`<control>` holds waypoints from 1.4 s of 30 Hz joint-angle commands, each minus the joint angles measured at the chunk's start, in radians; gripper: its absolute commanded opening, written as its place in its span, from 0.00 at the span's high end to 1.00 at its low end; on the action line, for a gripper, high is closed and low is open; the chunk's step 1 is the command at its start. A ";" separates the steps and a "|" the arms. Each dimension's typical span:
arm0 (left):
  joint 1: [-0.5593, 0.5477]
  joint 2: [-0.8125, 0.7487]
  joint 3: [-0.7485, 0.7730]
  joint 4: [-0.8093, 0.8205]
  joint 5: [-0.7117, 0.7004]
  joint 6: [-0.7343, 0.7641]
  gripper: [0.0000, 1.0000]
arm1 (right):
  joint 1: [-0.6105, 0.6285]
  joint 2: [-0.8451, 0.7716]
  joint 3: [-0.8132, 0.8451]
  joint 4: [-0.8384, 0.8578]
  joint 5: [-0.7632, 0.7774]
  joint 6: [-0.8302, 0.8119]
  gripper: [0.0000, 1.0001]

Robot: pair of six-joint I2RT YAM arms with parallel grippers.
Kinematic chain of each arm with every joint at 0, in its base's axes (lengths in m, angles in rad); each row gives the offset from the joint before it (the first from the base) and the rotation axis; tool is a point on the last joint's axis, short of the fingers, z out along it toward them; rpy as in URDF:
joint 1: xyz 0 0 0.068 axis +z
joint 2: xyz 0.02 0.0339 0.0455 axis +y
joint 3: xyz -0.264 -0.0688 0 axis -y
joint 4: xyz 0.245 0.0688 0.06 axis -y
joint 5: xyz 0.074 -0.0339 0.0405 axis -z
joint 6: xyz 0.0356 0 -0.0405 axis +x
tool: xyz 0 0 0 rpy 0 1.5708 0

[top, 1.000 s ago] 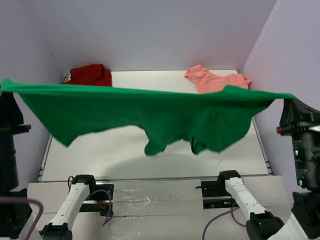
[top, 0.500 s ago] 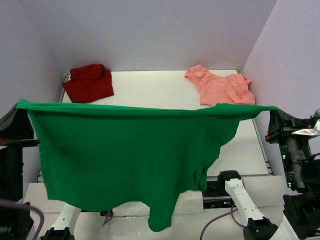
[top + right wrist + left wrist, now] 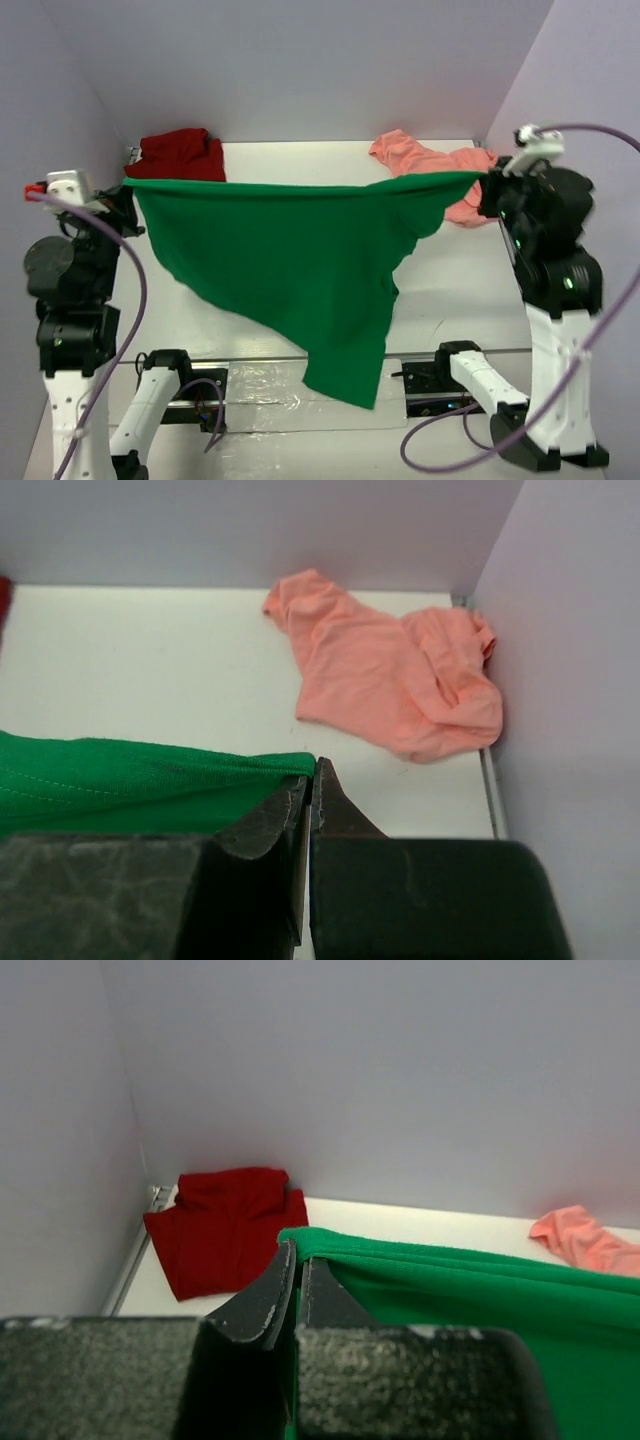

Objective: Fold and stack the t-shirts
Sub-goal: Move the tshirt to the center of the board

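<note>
The bright green t-shirt (image 3: 290, 250) hangs stretched in the air between my two grippers, its lower part drooping to the table's near edge. My left gripper (image 3: 128, 190) is shut on its left corner (image 3: 300, 1245). My right gripper (image 3: 487, 180) is shut on its right corner (image 3: 295, 765). The dark red t-shirt (image 3: 180, 150) lies bunched at the back left, also in the left wrist view (image 3: 225, 1225). The salmon pink t-shirt (image 3: 440, 170) lies crumpled at the back right, also in the right wrist view (image 3: 395, 685).
The white table (image 3: 300, 155) is boxed in by pale walls at the back and both sides. The arm bases (image 3: 180, 375) sit at the near edge, on either side of the hanging green cloth.
Both grippers have moved down and inward with the green t-shirt. Its top edge now spans a shorter width, and the cloth hangs in a point toward the near edge.
</note>
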 commanded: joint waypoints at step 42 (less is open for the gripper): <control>-0.101 1.501 0.264 1.357 0.060 0.268 1.00 | 0.200 1.118 0.147 0.668 0.365 -0.094 1.00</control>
